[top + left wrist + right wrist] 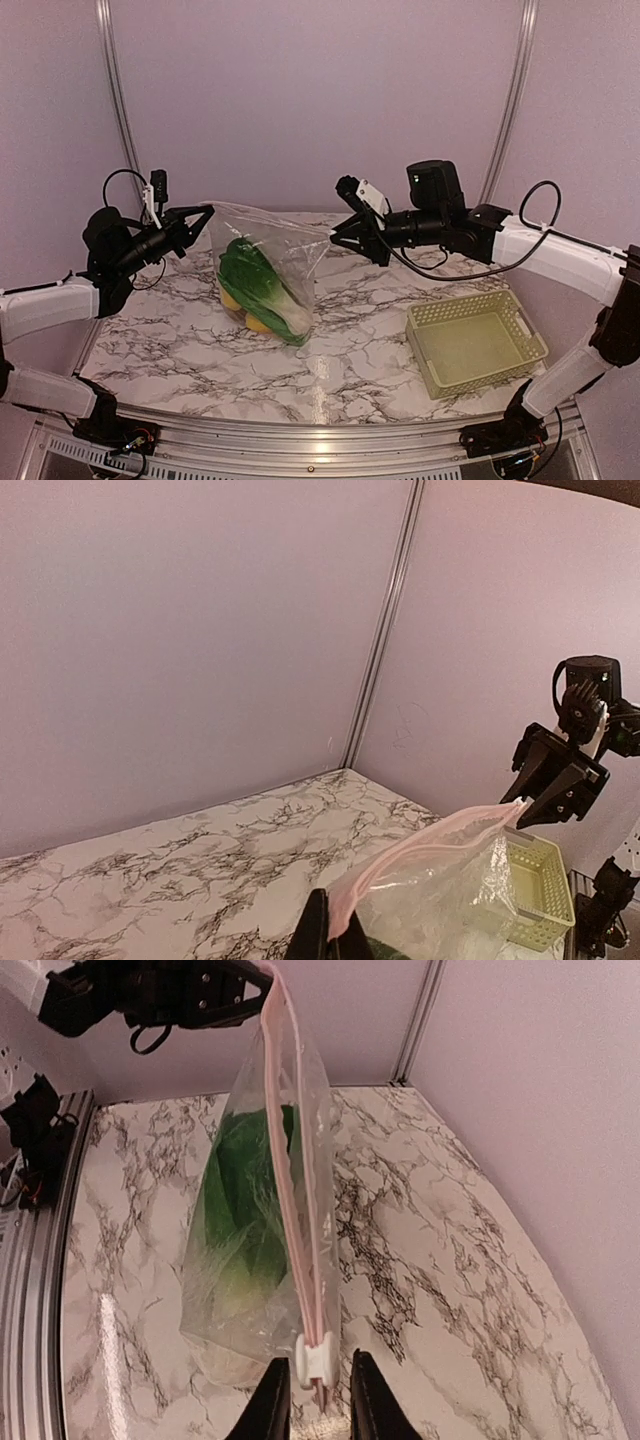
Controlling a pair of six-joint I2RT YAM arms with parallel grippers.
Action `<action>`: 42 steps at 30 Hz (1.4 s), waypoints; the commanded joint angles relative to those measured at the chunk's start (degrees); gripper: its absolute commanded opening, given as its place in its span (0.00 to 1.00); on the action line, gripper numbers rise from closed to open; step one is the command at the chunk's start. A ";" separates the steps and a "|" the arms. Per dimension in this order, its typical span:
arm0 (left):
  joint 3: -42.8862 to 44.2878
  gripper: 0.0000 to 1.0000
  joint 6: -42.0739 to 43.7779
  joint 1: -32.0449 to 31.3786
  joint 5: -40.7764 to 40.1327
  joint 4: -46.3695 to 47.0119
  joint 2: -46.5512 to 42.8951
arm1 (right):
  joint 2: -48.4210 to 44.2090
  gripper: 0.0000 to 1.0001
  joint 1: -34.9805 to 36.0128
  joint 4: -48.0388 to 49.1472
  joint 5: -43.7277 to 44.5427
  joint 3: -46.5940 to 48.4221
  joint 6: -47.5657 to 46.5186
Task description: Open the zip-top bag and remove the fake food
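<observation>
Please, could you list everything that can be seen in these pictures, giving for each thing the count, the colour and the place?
zip-top bag: one, clear with a pinkish-white zipper strip, hanging above the table between the two grippers
slider: one, white, at the right gripper's end of the strip
bok choy: one, green and white, inside the bag
yellow pieces: at least two, low in the bag, partly hidden
basket: one, pale yellow-green lattice, on the table at the right
table: one, white marble pattern with dark veins
left gripper: one, black, shut on the bag's left corner
right gripper: one, black, slightly open at the bag's right corner
</observation>
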 commanded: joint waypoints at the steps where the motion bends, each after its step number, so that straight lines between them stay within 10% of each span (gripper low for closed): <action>1: 2.60 0.00 1.70 0.93 6.21 7.92 1.17 | 2.48 0.32 0.10 -8.67 -2.54 5.58 -0.18; 9: 5.28 0.00 12.71 -2.72 14.55 -2.20 1.07 | 7.31 0.50 4.09 -13.71 -2.55 20.46 -0.83; 26: 6.69 0.00 14.30 -4.19 15.22 -4.66 0.68 | 19.14 0.45 7.98 -22.01 3.74 36.69 -2.00; 35: 7.41 0.00 10.94 -4.35 13.05 -2.96 1.89 | 22.32 0.01 8.32 -22.87 6.21 38.43 -1.35; 42: 10.91 0.00 4.08 -4.00 6.56 -3.26 3.80 | 24.51 0.00 8.43 -15.02 -6.54 39.91 7.94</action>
